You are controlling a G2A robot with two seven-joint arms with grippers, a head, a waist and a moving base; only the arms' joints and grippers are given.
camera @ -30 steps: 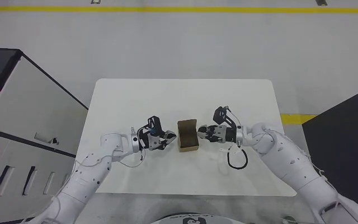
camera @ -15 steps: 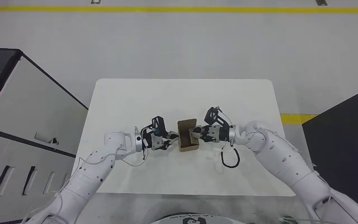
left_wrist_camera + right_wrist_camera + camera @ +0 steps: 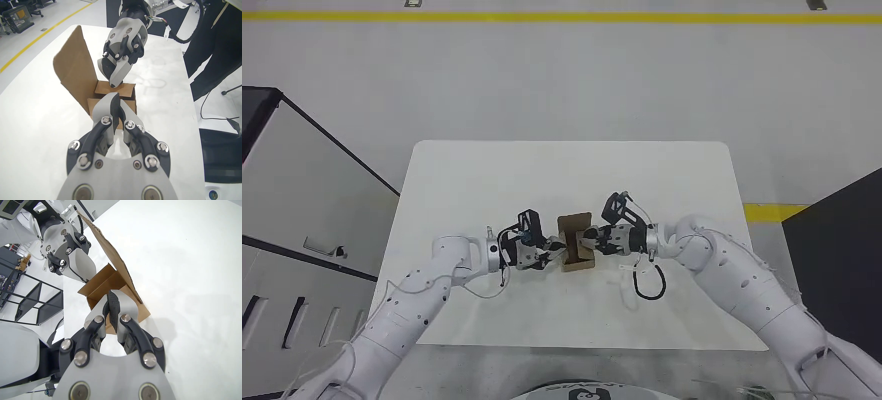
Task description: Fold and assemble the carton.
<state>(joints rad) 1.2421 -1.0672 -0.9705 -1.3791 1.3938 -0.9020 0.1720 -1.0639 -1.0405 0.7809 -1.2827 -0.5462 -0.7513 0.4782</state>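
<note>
A small brown carton (image 3: pixel 576 264) stands at the middle of the white table (image 3: pixel 492 180), with one tall flap (image 3: pixel 75 66) upright on its far side. My left gripper (image 3: pixel 549 256) is shut, and its fingertips (image 3: pixel 115 98) rest on the near side flap (image 3: pixel 92 106) from the left. My right gripper (image 3: pixel 589 240) is also shut, its tip (image 3: pixel 111 294) over the opposite side flap (image 3: pixel 126 90), which lies folded inward. In the right wrist view the carton (image 3: pixel 105 279) sits between both grippers, the left gripper (image 3: pixel 83 279) touching its far edge.
A black cable loop (image 3: pixel 647 285) hangs from the right arm just right of the carton. A dark cabinet (image 3: pixel 282 150) stands beside the table's left edge and a dark panel (image 3: pixel 837 240) beside its right. Open table surface surrounds the carton.
Both grippers have closed in on the carton from either side, and now reach over its side flaps. The carton has shifted slightly.
</note>
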